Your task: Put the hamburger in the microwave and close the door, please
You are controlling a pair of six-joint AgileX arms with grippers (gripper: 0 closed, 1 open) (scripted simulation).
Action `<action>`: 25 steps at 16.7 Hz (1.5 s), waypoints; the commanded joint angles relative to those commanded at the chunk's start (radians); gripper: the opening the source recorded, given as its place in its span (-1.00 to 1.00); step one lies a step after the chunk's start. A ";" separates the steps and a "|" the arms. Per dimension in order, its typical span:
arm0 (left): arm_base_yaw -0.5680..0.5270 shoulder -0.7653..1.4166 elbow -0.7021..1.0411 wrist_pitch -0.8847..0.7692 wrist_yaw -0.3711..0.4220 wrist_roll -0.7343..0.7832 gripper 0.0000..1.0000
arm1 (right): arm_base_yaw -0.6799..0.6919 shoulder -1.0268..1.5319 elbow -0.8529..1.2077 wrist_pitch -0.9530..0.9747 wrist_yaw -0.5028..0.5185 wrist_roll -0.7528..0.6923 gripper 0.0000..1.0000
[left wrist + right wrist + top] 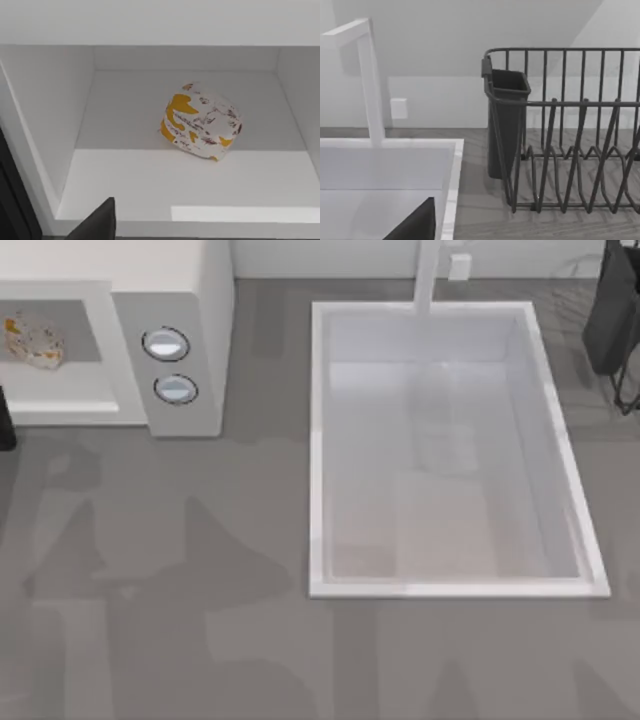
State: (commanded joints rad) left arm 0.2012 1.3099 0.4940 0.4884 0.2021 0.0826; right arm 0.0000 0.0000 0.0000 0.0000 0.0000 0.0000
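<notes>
The small whitish, orange-specked hamburger (pixel 33 341) lies free on the floor of the big white boxy microwave (pixel 190 300) at ten o'clock, so seemingly only closing remains; I cannot tell either gripper's fingers.

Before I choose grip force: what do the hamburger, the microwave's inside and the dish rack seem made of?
The hamburger looks wrapped in crinkled white printed paper with yellow patches, likely soft. The microwave cavity looks like smooth matte white plastic or painted metal; which one is unclear. The dish rack looks like thin dark coated wire, with a dark, perhaps plastic, cup.
</notes>
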 joint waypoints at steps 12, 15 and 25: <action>-0.135 -0.900 -0.332 -0.328 -0.136 -0.055 1.00 | 0.000 0.000 0.000 0.000 0.000 0.000 1.00; -0.168 -1.109 -0.413 -0.408 -0.169 -0.069 1.00 | 0.000 0.000 0.000 0.000 0.000 0.000 1.00; -0.201 -1.310 -0.494 -0.488 -0.202 -0.083 1.00 | 0.000 0.000 0.000 0.000 0.000 0.000 1.00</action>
State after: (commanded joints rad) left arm 0.0000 0.0000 0.0000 0.0000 0.0000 0.0000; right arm 0.0000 0.0000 0.0000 0.0000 0.0000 0.0000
